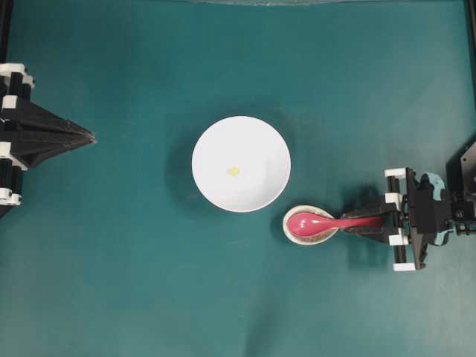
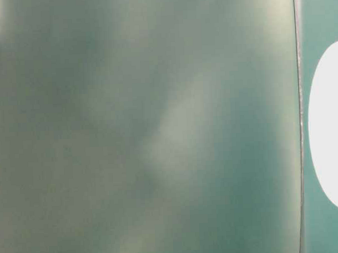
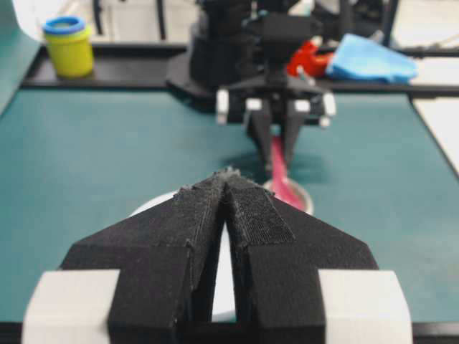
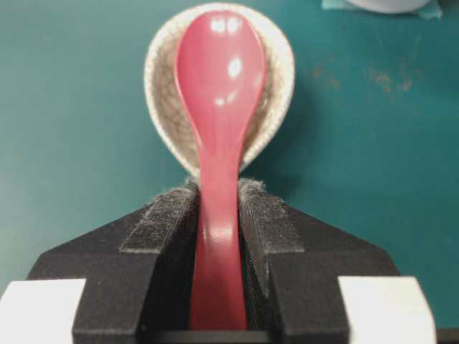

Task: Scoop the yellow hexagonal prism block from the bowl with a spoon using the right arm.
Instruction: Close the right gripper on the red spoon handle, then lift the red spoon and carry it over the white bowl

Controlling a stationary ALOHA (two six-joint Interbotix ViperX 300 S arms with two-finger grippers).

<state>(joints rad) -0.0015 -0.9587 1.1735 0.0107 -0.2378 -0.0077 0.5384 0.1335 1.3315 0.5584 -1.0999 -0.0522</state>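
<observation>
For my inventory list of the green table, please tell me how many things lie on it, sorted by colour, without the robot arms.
White: 1, the bowl
Yellow: 1, the yellow hexagonal prism block inside the bowl
Red-pink: 1, the spoon, its handle between the right gripper jaws
Speckled grey-white: 1, the small dish under the spoon's scoop
Total: 4

On the teal table: one white bowl (image 1: 241, 163), one yellow hexagonal prism block (image 1: 234, 171), one red-pink spoon (image 1: 320, 223), one speckled dish (image 1: 291, 230). Two robot arms. Beyond the table: one yellow pot (image 3: 68, 47), one blue cloth (image 3: 369, 59)
</observation>
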